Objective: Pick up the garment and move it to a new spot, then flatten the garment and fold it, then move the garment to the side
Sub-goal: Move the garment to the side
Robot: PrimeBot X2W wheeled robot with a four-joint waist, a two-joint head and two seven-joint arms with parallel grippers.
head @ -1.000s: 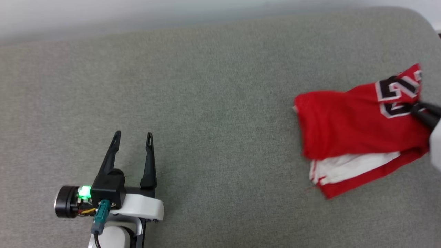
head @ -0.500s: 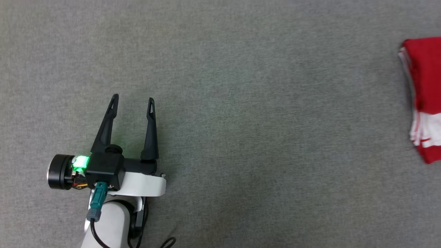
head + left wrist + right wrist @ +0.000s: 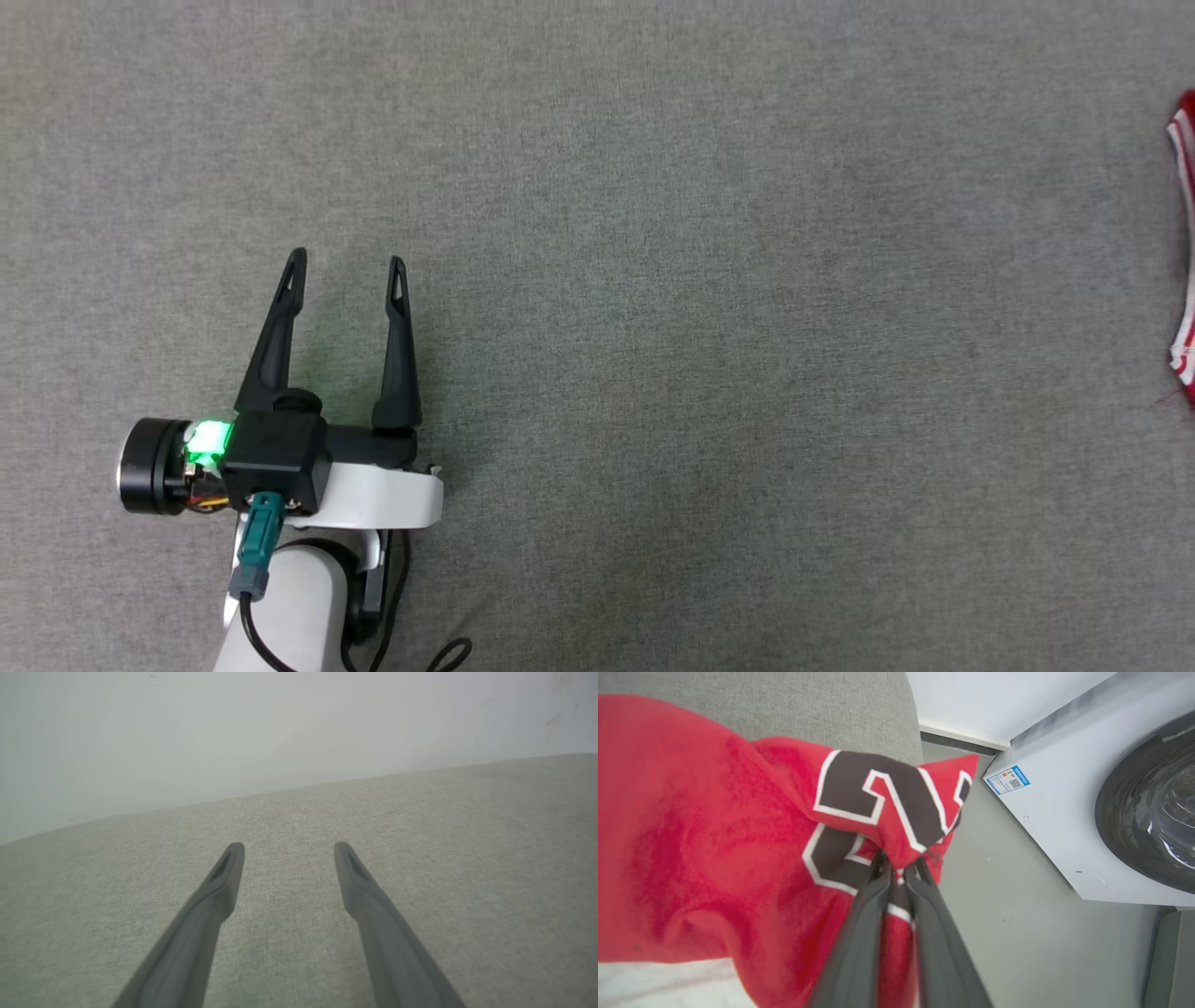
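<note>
Left gripper [image 3: 346, 261] sits low at the left of the head view, its two dark fingers spread apart and holding nothing above a grey fabric surface [image 3: 709, 308]. A green light [image 3: 211, 437] glows at its wrist. At the far right edge, a sliver of the red garment [image 3: 1184, 233] with striped trim lies on that surface, well apart from the gripper.

From the left wrist view, the left gripper [image 3: 288, 847] points across the grey fabric surface [image 3: 467, 858] toward a pale wall [image 3: 280, 732], jaws wide, nothing between them.

From the right wrist view, the right gripper [image 3: 899, 870] is pinched tight on a bunched fold of the garment [image 3: 714, 835] at its black, white-outlined number print [image 3: 896, 798]. The rest of the cloth spreads left over the grey fabric surface [image 3: 808, 704]. A white washing machine [image 3: 1055, 812] with a dark round door [image 3: 1148, 812] stands on the floor [image 3: 994, 933] at right.
</note>
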